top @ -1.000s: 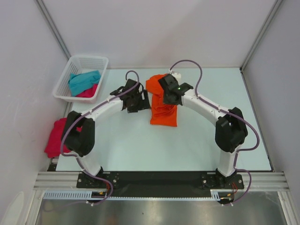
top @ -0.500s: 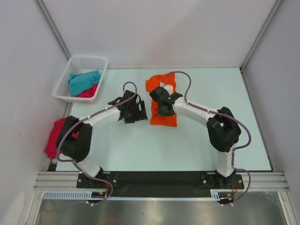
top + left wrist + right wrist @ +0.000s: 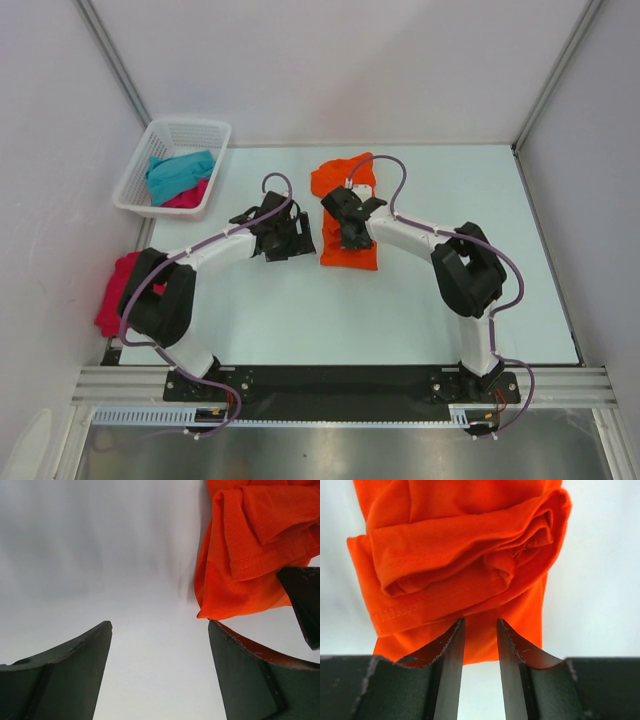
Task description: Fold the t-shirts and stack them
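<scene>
1. Looking down from the top: seeing the orange t-shirt (image 3: 350, 255) lying folded in the middle of the table (image 3: 300, 320).
2. Only from up here, also spotting the white basket (image 3: 185, 133) at the far left corner, holding a teal t-shirt (image 3: 180, 172) and a pink t-shirt (image 3: 190, 198), plus a second pink t-shirt (image 3: 112, 300) lying at the table's left edge.
3. Peeking through the left wrist: finding the left gripper (image 3: 159, 625) spread wide, holding nothing, hovering over bare table just beside the orange corner.
4. Peeking through the right wrist: finding the right gripper (image 3: 480, 622) showing only a thin gap, gripping nothing, sitting over the shirt's near edge and its rolled folds.
</scene>
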Robot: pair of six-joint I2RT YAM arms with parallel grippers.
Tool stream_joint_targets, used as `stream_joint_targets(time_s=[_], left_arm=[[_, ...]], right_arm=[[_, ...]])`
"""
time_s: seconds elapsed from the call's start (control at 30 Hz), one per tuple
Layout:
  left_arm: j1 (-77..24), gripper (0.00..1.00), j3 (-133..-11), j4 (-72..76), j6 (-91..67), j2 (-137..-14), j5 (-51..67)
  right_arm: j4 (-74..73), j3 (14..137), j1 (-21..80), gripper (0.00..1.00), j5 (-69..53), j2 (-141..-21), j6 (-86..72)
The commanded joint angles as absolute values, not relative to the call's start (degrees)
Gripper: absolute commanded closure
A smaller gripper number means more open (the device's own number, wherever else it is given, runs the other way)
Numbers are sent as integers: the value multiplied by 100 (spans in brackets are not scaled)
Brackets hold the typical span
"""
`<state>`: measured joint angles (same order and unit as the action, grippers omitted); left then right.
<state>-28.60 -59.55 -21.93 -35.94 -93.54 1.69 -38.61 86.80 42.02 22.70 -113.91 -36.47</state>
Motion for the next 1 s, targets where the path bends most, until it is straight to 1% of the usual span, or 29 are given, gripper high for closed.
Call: stream_joint_targets(time_s=[0.0,0.7,0.97], left_arm=[[-2883,16,-6064,-2101,-3533,-9202,88],[-2865,16,-6302,-2294,-3410,-9413,9],[-2856,16,-6337,-2329,-3393,-9457,9]], right_arm=[[-3700,9026,4061,63,2496,-11575,-3630],[-3946,11090,3454,64,2531,-12805,-3033],[-4060,11523,3217,64,2654,-12938,-2804]])
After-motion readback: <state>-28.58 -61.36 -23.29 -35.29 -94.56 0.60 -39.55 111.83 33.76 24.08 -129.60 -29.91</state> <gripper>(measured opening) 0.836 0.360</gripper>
